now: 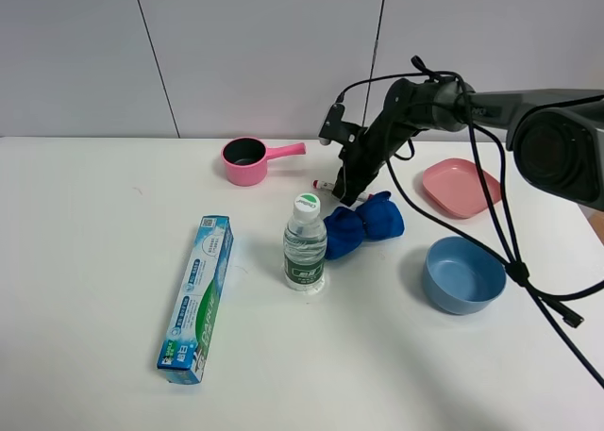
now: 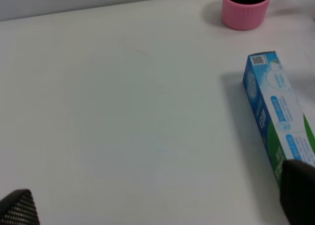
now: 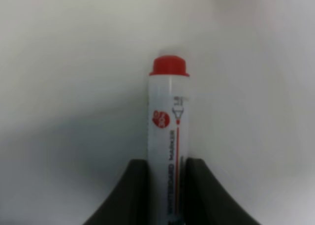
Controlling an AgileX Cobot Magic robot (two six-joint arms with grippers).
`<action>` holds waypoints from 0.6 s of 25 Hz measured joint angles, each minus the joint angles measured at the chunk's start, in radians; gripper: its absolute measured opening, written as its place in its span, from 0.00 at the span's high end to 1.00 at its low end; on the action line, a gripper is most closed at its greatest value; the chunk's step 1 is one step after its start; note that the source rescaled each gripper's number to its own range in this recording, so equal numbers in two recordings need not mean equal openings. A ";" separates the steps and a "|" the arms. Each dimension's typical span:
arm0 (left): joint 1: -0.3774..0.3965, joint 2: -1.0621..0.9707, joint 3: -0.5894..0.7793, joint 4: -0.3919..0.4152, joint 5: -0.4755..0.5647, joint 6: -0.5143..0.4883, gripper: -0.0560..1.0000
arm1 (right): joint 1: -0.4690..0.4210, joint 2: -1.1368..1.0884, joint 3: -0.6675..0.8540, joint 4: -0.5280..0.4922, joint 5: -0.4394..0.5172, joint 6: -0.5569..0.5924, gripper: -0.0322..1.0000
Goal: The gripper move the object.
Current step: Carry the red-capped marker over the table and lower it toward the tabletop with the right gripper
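Note:
The white marker pen [image 3: 166, 131] with a red end fills the right wrist view, lying on the white table between my right gripper's two dark fingertips [image 3: 139, 185], which press against its sides. In the high view my right gripper [image 1: 347, 191] reaches down at the back middle, just behind the blue cloth [image 1: 365, 224], and the marker's ends show on both sides of it. My left gripper [image 2: 157, 210] is out of the high view; its wrist view shows two dark fingertips [image 2: 19, 208] far apart over bare table, empty.
A water bottle [image 1: 305, 244] stands in front of the marker. A blue-green toothpaste box [image 1: 197, 297] lies at the left, also in the left wrist view [image 2: 278, 121]. A pink cup [image 1: 247, 160], pink plate [image 1: 460, 187] and blue bowl [image 1: 462, 274] stand around.

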 joint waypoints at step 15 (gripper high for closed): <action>0.000 0.000 0.000 0.000 0.000 0.000 0.00 | 0.014 -0.366 0.000 -0.125 0.192 0.289 0.97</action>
